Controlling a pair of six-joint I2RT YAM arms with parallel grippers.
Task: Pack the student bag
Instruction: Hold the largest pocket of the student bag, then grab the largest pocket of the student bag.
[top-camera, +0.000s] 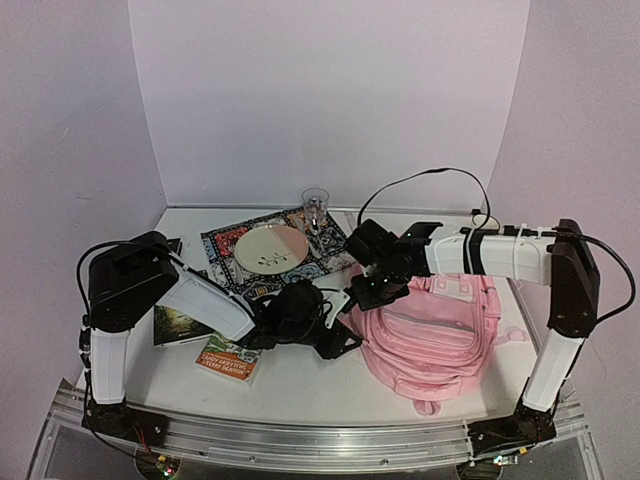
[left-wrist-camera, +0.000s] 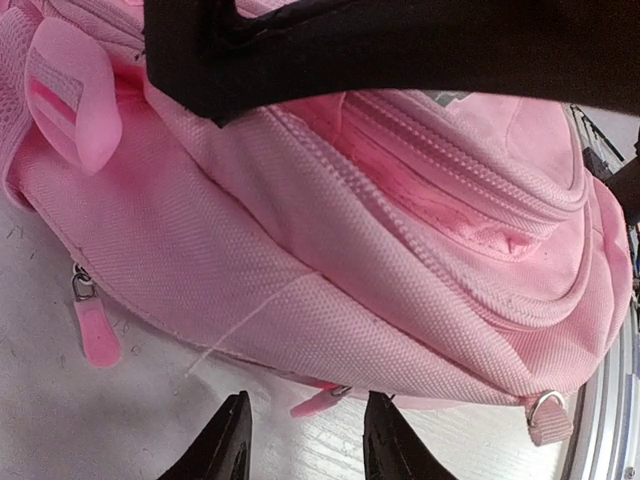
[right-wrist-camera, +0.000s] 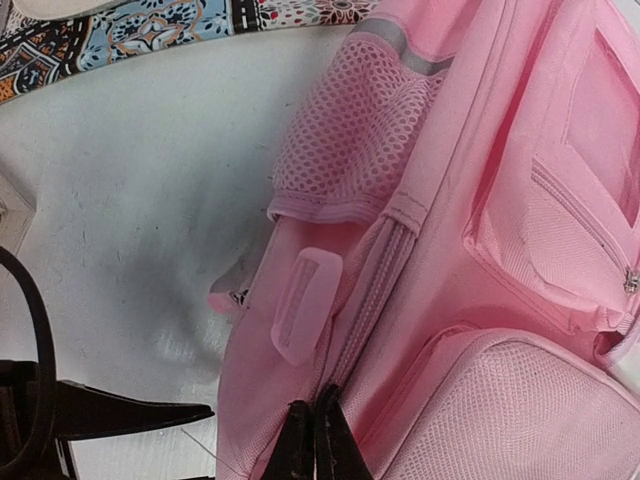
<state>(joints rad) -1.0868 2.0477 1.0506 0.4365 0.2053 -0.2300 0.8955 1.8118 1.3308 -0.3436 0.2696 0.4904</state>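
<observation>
Soft pink student bag lies flat, front up, pockets zipped

Soft even light, faint shadows.

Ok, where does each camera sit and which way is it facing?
Top external: above and behind, looking down on the table; left arm and right arm show.
Left wrist: low beside the student bag, facing its side; open left tool shows.
Right wrist: above the bag's mesh pocket; shut right tool shows.
Shared: all three see the bag.
</observation>
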